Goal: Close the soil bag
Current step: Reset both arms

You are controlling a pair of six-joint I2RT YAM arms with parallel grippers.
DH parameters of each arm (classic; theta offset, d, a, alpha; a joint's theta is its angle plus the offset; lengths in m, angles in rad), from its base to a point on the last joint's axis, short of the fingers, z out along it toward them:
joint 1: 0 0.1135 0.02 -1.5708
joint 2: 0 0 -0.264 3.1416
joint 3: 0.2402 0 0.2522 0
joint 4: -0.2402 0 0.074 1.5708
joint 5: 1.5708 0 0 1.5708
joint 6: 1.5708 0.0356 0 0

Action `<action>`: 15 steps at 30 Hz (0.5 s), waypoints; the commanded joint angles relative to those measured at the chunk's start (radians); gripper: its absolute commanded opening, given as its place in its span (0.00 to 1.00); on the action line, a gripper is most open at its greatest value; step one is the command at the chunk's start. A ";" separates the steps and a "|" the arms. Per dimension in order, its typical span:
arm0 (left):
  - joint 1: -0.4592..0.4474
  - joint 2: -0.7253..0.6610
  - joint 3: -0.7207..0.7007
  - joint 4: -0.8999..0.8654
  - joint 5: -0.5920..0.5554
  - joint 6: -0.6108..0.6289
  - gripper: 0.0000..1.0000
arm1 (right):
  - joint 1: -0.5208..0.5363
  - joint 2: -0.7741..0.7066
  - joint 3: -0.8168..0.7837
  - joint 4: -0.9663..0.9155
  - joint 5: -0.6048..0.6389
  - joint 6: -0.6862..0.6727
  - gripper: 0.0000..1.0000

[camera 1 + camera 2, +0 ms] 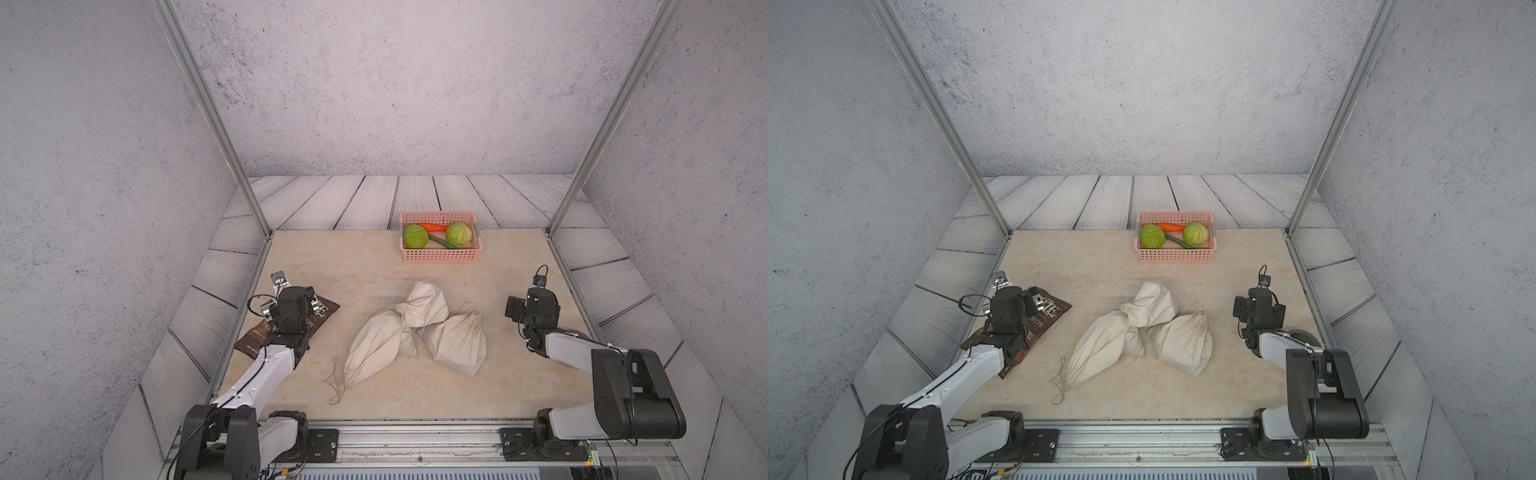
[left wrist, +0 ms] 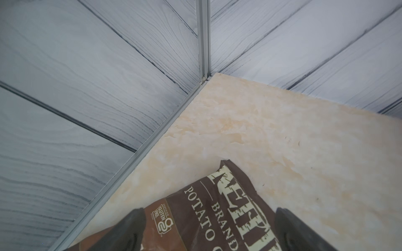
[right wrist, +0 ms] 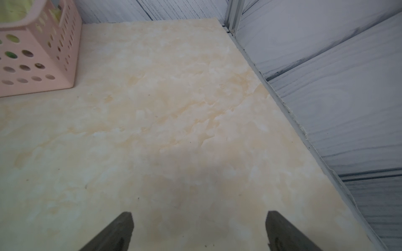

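We judge the soil bag (image 1: 382, 345) soft and weighty; we see its drawstring (image 1: 337, 386). Left fingers (image 2: 130, 230) and right fingers (image 3: 115, 232) stand apart, empty.

chip bag (image 2: 195, 217) reading POTATO, BRAND, GLUTEN FREE

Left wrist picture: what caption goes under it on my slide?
Open left gripper over a brown potato chip bag near the table corner.

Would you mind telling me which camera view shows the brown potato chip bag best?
The left wrist view: the potato chip bag sits close up, its lettering legible. In both top views the left arm covers much of the bag. The right wrist view misses it.
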 commanded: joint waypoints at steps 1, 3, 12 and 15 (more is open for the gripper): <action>0.006 0.065 -0.041 0.214 0.036 0.157 0.99 | -0.004 0.087 -0.069 0.389 -0.071 -0.033 0.99; 0.006 0.106 -0.063 0.282 0.091 0.193 0.98 | -0.005 0.136 -0.117 0.537 -0.116 -0.061 0.99; 0.005 0.307 -0.218 0.781 0.418 0.341 0.98 | -0.005 0.094 0.000 0.256 -0.190 -0.082 0.99; 0.021 0.414 -0.193 0.878 0.400 0.322 0.99 | -0.005 0.105 -0.007 0.284 -0.187 -0.083 0.99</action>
